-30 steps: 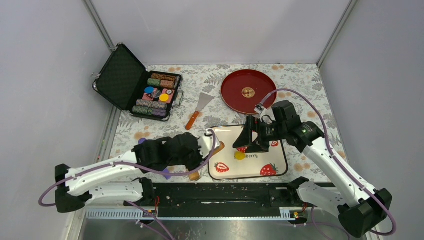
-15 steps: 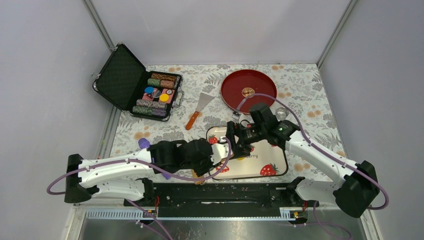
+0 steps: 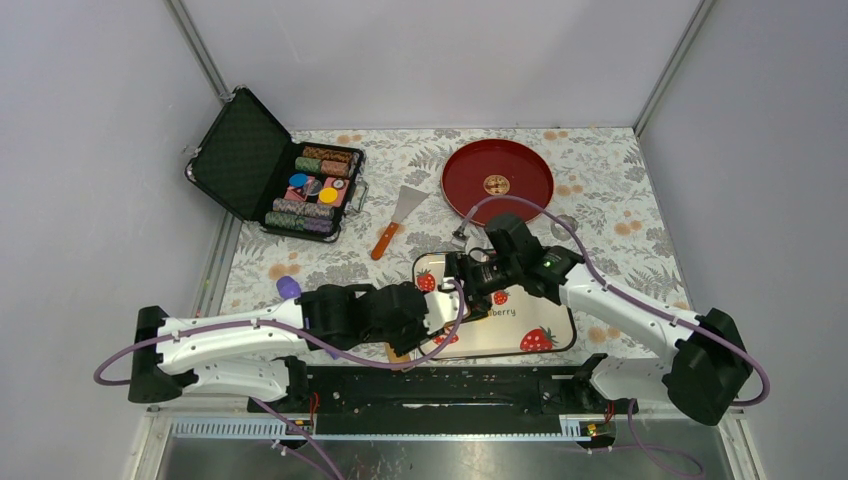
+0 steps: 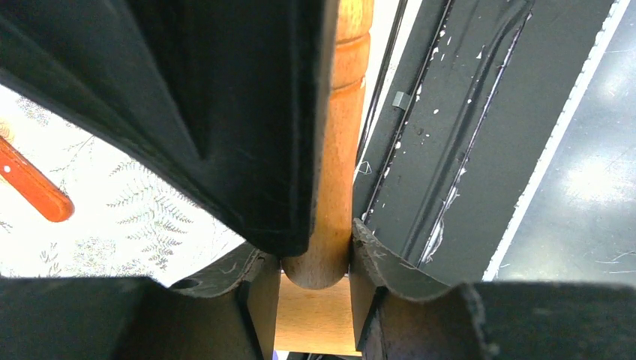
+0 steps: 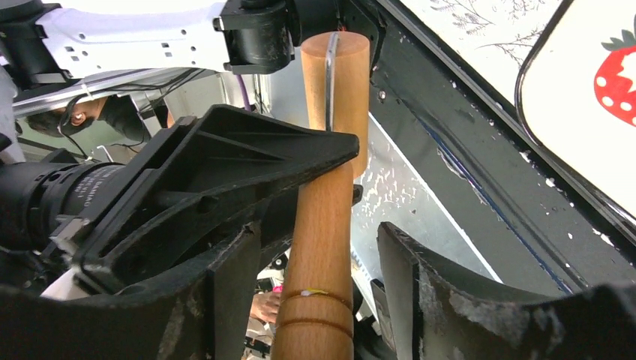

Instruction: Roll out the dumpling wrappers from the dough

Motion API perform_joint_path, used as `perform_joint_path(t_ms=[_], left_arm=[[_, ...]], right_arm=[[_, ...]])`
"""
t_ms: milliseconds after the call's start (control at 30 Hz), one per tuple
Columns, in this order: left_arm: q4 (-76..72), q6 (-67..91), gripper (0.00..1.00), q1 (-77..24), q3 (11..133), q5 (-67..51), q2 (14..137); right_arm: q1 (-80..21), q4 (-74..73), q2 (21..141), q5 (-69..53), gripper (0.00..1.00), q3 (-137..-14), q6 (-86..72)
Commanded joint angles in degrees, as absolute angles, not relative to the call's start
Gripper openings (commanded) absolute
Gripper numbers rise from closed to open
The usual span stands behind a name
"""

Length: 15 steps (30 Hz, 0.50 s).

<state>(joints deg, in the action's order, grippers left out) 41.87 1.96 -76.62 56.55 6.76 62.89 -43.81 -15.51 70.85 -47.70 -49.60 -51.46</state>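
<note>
We see the left gripper (image 3: pixel 425 318) pressed together on the thin handle of a light wooden rolling pin (image 3: pixel 398 352) at the near left edge of the white rectangular tray with strawberry prints (image 3: pixel 555 305). In the left wrist view its fingers (image 4: pixel 259 289) pinch the rounded handle end from both sides.

The right gripper (image 3: pixel 470 290) is over the left part of the same tray, just beside the left one. In the right wrist view its jaws stand spread, with the pin's body (image 5: pixel 322 225) between them and a gap at the fingers (image 5: pixel 409 292).

The bright-yellow dough barely shows on the tray, beside the right gripper's fingers; the two grippers cover the left part of the tray.

A round red plate (image 3: pixel 497 183) lies behind the tray.
</note>
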Motion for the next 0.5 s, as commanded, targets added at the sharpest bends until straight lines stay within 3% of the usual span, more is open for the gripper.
perform_joint_path(t_ms=[0,467], left_arm=[[38.42,1.67,0.0,-77.16,59.46,9.15,63.18],[38.61,1.82,0.0,-78.28,59.29,9.45,64.12]], right_arm=[[-45.03,-13.94,71.33,-49.36,0.65,-48.52,-52.05],[-46.22,-15.12,71.54,-49.41,0.59,-47.49,-51.2]])
